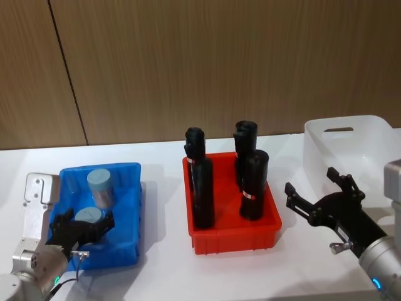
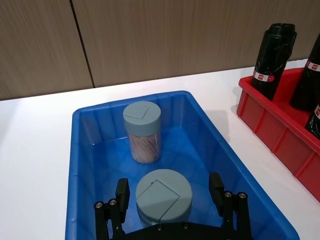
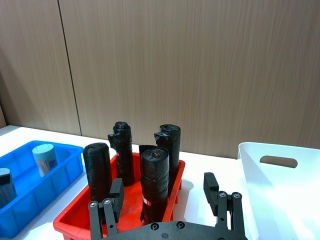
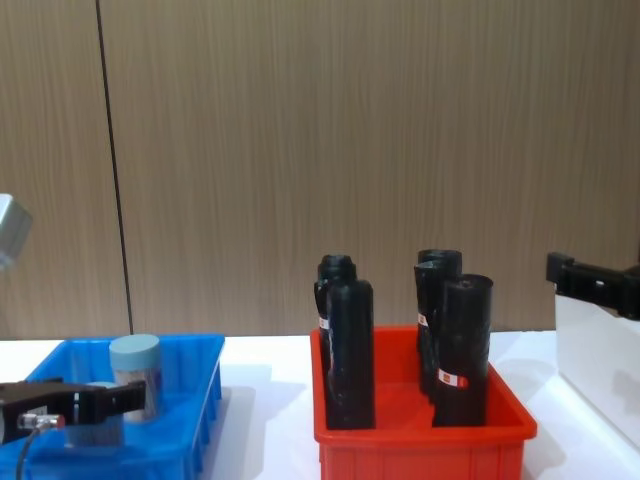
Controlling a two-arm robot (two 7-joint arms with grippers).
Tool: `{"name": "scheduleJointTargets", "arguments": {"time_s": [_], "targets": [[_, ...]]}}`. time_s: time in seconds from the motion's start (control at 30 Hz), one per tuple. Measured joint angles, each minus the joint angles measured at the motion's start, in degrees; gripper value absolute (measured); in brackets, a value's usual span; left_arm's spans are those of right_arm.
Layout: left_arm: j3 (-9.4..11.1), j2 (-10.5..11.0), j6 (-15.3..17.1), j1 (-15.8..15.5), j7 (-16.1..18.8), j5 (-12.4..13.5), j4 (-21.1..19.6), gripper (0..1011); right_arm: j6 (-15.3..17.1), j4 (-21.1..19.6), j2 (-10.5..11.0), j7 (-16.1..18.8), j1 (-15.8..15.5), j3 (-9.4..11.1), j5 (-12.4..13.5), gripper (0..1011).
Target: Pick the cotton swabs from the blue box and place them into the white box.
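Two cotton swab tubs stand in the blue box (image 1: 100,169) at the table's left. The far tub (image 1: 100,187) (image 2: 142,132) is upright toward the back wall. My left gripper (image 1: 81,227) (image 2: 169,190) is open over the near tub (image 1: 88,216) (image 2: 164,200), with one finger (image 2: 122,192) on each side of its grey-blue lid and a small gap showing. At the right, my right gripper (image 1: 313,186) (image 3: 163,189) hovers open and holds nothing, just left of the white box (image 1: 351,147) (image 3: 280,175).
A red bin (image 1: 235,235) with several rolls of black plastic bags stands in the middle, between the two boxes. Bare white table lies in front of it and behind the blue box. A wood-panel wall closes the back.
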Motion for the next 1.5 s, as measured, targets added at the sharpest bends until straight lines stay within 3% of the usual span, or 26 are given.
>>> {"name": "scheduleJointTargets", "arguments": {"time_s": [0.37,0.8,0.9,1.27,1.5], "targets": [[0.13,-1.02,0.44,-1.63,-1.19,0.19,2.37,1004,0.0,0.0,0.0,0.0,0.0,0.0,0.0,1001],[0.25,-1.49,2.02,-2.22,-0.9,1.19,2.81,684,0.0,0.0,0.0,0.0,0.0,0.0,0.0,1001],[0.23,-1.44,2.45,-2.12,-0.42,1.61,2.22,671,0.0,0.0,0.0,0.0,0.0,0.0,0.0,1001],[-0.01,-0.44,3.65,-1.06,0.38,4.59,-3.99,671,0.0,0.0,0.0,0.0,0.0,0.0,0.0,1002],[-0.14,0.21,4.85,-0.9,-1.53,6.36,-9.07,671,0.0,0.0,0.0,0.0,0.0,0.0,0.0,1001]]}}
